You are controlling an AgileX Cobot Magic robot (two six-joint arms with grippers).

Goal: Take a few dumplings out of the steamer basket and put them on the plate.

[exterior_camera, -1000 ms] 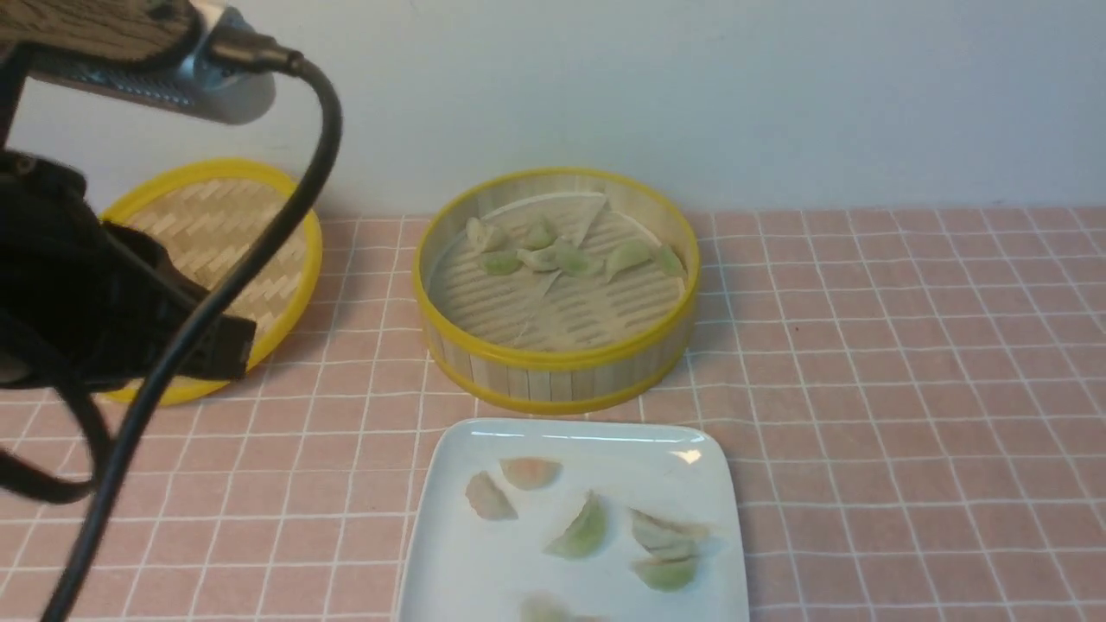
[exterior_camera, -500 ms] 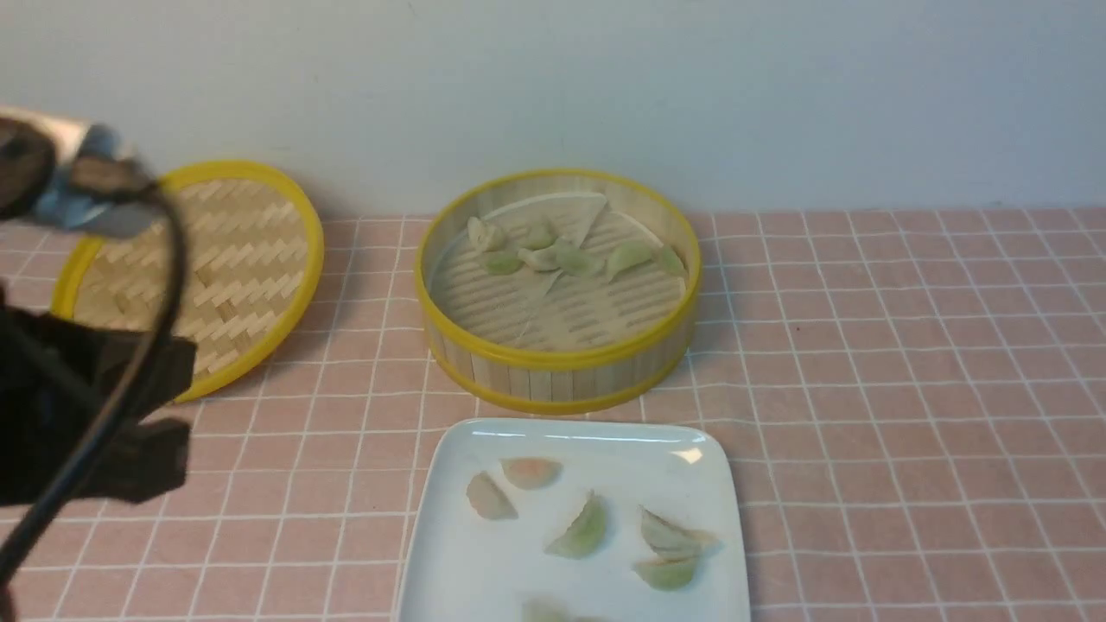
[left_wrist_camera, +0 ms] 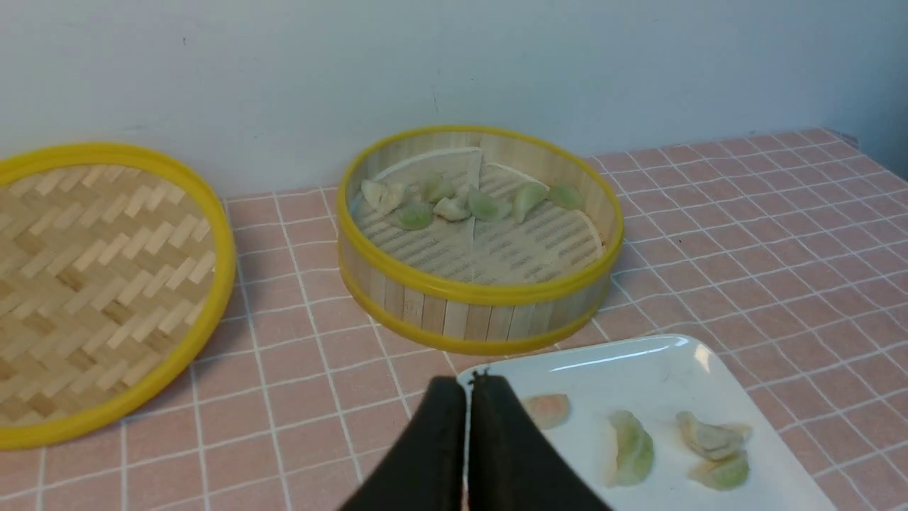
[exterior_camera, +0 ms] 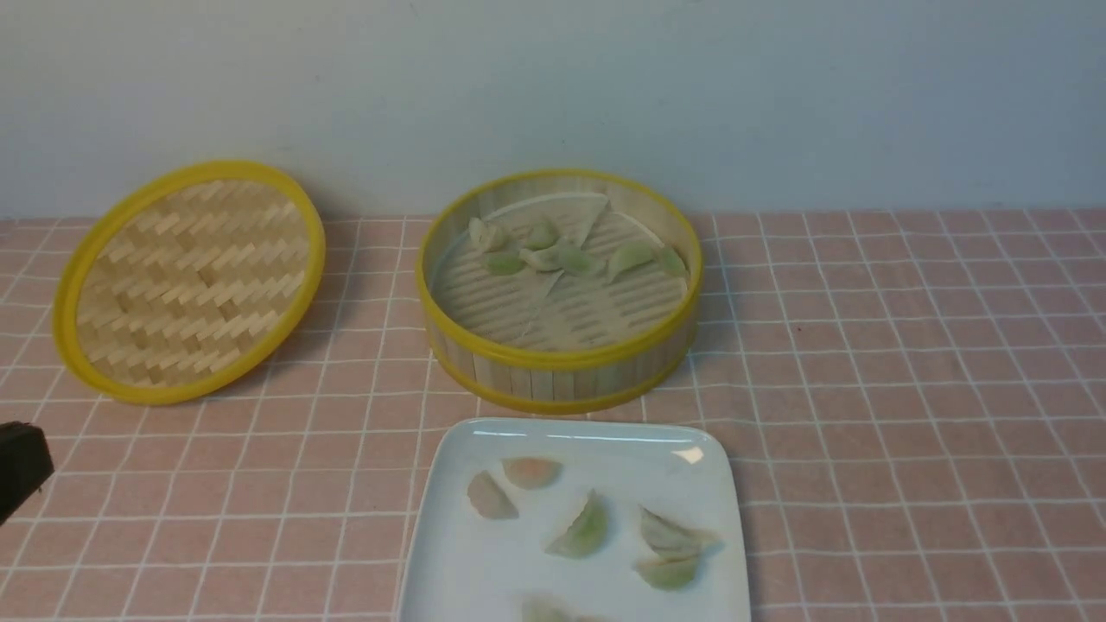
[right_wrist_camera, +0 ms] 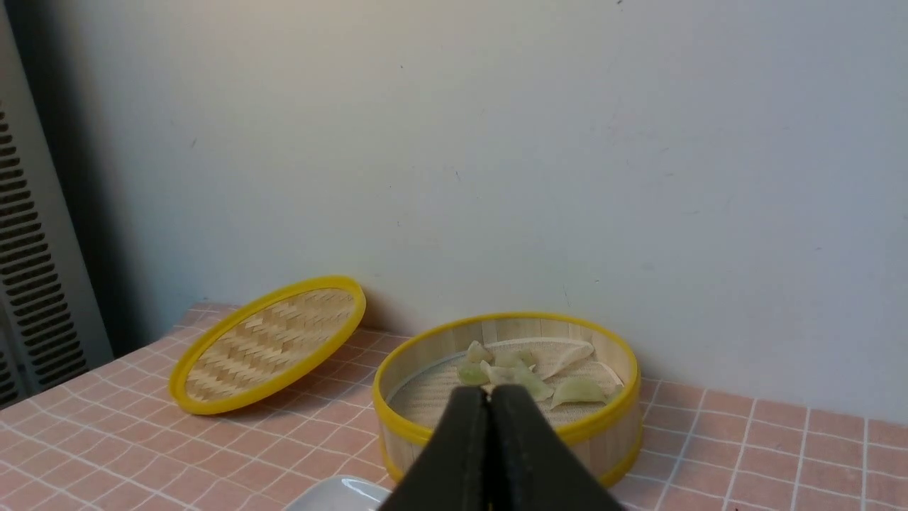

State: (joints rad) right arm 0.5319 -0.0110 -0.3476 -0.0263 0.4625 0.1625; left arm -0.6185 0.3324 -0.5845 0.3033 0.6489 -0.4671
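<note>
The steamer basket (exterior_camera: 553,356) stands mid-table by the wall, with several pale green dumplings (exterior_camera: 570,257) along its far side. In front of it lies the white plate (exterior_camera: 471,566), holding several dumplings (exterior_camera: 586,529), one of them pinkish (exterior_camera: 531,472). Only a black tip of my left arm (exterior_camera: 19,466) shows at the left edge of the front view. In the left wrist view my left gripper (left_wrist_camera: 467,382) is shut and empty, hanging short of the plate's (left_wrist_camera: 638,369) far-left corner. My right gripper (right_wrist_camera: 489,392) is shut and empty, back from the basket (right_wrist_camera: 603,426).
The flat woven lid (exterior_camera: 186,281) with a yellow rim leans against the wall left of the basket. A pink checked cloth (exterior_camera: 907,389) covers the table. A grey wall runs along the back. A slatted vent (right_wrist_camera: 28,284) stands beyond the table's left end.
My left arm has drawn back to the left and almost out of the front view, uncovering the lid. Basket, plate and dumplings stay where they were.
</note>
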